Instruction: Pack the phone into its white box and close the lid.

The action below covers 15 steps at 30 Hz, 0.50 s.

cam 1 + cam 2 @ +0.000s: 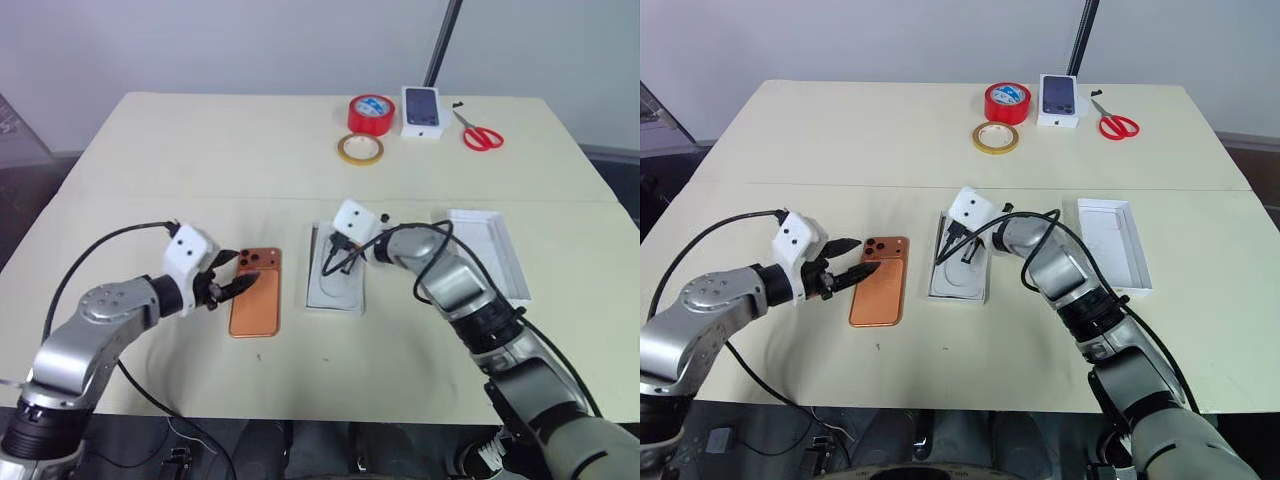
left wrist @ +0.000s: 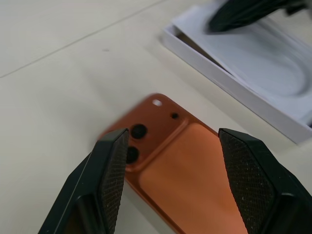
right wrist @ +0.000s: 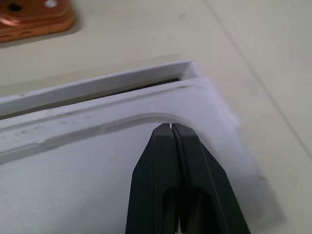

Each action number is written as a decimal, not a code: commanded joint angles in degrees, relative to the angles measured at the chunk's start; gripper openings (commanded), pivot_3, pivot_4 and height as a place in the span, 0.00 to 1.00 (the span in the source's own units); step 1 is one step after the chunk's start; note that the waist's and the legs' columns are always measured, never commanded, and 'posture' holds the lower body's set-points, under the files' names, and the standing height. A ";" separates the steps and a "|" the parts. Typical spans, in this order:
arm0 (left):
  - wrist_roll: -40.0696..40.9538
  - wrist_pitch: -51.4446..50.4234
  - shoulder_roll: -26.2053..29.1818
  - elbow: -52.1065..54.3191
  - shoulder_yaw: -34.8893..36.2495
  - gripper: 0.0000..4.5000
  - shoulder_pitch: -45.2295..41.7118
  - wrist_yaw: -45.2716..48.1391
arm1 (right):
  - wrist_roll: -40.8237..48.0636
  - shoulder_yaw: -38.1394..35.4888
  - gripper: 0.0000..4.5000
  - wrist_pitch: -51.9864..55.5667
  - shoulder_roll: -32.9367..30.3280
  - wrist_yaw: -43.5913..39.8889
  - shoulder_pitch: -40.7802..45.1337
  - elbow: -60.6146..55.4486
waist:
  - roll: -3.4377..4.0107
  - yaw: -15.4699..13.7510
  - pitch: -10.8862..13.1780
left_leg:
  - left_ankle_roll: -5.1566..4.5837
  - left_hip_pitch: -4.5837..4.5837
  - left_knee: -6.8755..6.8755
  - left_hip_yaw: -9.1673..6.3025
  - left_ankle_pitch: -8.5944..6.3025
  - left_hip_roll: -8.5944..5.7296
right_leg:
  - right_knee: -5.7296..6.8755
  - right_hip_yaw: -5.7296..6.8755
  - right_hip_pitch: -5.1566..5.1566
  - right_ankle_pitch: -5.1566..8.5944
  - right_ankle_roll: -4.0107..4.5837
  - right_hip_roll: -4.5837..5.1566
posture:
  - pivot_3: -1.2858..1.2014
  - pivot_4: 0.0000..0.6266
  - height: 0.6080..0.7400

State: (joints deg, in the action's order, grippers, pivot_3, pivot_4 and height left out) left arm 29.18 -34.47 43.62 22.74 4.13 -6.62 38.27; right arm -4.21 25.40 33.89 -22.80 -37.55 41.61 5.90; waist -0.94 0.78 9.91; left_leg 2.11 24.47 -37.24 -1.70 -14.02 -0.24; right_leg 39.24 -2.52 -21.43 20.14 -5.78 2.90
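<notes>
The orange phone (image 1: 256, 294) lies back-up on the table, its camera block at the far end (image 2: 138, 141). My left gripper (image 1: 238, 272) hovers open just over that camera end, one finger (image 2: 114, 161) on each side and not touching it. To the phone's right sits the white box (image 1: 312, 262), with a white moulded insert (image 3: 97, 161) lying in it. My right gripper (image 1: 333, 262) is shut, and its tips (image 3: 170, 127) press onto the insert near the box's far wall. A second shallow white tray, the lid (image 1: 492, 250), lies open side up further right.
At the table's far side stand a red tape roll (image 1: 371, 113), a yellowish tape ring (image 1: 359, 149), a small white box with a dark phone picture (image 1: 423, 111) and red scissors (image 1: 481, 133). A black pole (image 1: 443, 40) rises behind them.
</notes>
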 commanded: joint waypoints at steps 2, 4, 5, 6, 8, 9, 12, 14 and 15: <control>0.50 2.07 -0.29 2.13 3.49 0.68 0.37 1.04 | -1.04 1.32 0.01 -2.09 0.81 -2.99 1.42 -0.92 | 0.00 0.17 0.00 | -0.01 -0.01 0.00 -0.01 0.00 0.00 | 0.02 0.01 0.00 0.00 0.00 -0.01 | 0.52 0.24 0.77; 0.62 2.07 -0.70 2.30 3.80 0.68 0.57 1.14 | -1.12 1.82 0.01 -2.63 0.97 -4.11 0.99 -1.58 | 0.00 0.26 0.00 | -0.02 -0.01 0.00 -0.01 -0.01 0.01 | 0.04 0.04 -0.01 0.00 0.00 -0.03 | 0.52 0.24 0.77; 0.59 2.07 -0.87 2.35 3.86 0.68 0.65 1.11 | -1.06 2.02 0.01 -2.88 1.00 -4.79 0.66 -2.27 | 0.00 0.27 0.00 | -0.03 -0.01 0.00 -0.01 -0.01 0.01 | 0.05 0.04 -0.02 0.00 0.00 -0.03 | 0.52 0.24 0.77; 0.56 2.06 -1.04 2.41 3.89 0.68 0.74 1.07 | -0.97 2.17 0.01 -2.90 0.99 -5.44 0.28 -3.05 | 0.00 0.28 0.00 | -0.03 -0.01 0.00 -0.01 -0.01 0.01 | 0.05 0.04 -0.01 0.00 -0.01 -0.04 | 0.52 0.24 0.77; 0.18 2.18 -1.42 2.25 3.68 0.68 0.69 0.95 | -0.94 2.41 0.01 -2.62 0.92 -6.48 -0.51 -4.71 | 0.00 0.28 0.00 | -0.03 -0.01 0.00 -0.01 -0.01 0.02 | 0.06 0.04 -0.02 0.00 -0.01 -0.04 | 0.52 0.24 0.77; 0.09 2.16 -1.62 2.11 3.60 0.68 0.58 0.86 | -0.96 2.48 0.01 -2.44 0.89 -6.91 -0.85 -5.41 | 0.00 0.29 0.00 | -0.03 -0.01 0.00 -0.01 -0.01 0.02 | 0.07 0.04 -0.02 0.00 -0.01 -0.05 | 0.52 0.24 0.77; -0.08 1.81 -2.36 1.53 3.42 0.68 -0.05 0.33 | -1.55 2.13 0.01 -1.72 0.72 -7.03 -1.62 -7.03 | 0.00 0.26 0.00 | -0.03 -0.01 -0.01 -0.01 -0.01 0.03 | 0.09 0.05 -0.02 0.00 -0.01 -0.05 | 0.52 0.24 0.77; -0.21 1.24 -2.77 1.08 3.52 0.68 -0.40 -0.31 | -2.04 1.59 0.01 -1.12 0.53 -6.57 -1.85 -7.96 | 0.00 0.24 0.00 | -0.03 -0.01 -0.02 -0.01 -0.01 0.02 | 0.09 0.05 -0.02 0.00 -0.01 -0.05 | 0.52 0.24 0.77; -0.02 0.61 -2.98 0.71 3.87 0.68 -0.62 -0.83 | -2.08 1.02 0.01 -0.65 0.45 -6.26 -1.82 -8.46 | 0.00 0.24 0.00 | -0.03 -0.01 -0.01 -0.02 -0.01 0.03 | 0.10 0.05 -0.02 0.00 -0.01 -0.06 | 0.52 0.24 0.77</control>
State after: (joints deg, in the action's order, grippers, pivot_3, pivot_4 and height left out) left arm 29.20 -33.52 40.77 23.08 6.22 -6.54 38.21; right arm -5.97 27.91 32.90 -22.20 -44.30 39.43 0.65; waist -0.94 1.02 9.91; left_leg 2.08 24.46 -37.26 -1.72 -14.03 -0.22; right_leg 39.34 -2.47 -21.46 20.14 -5.79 2.84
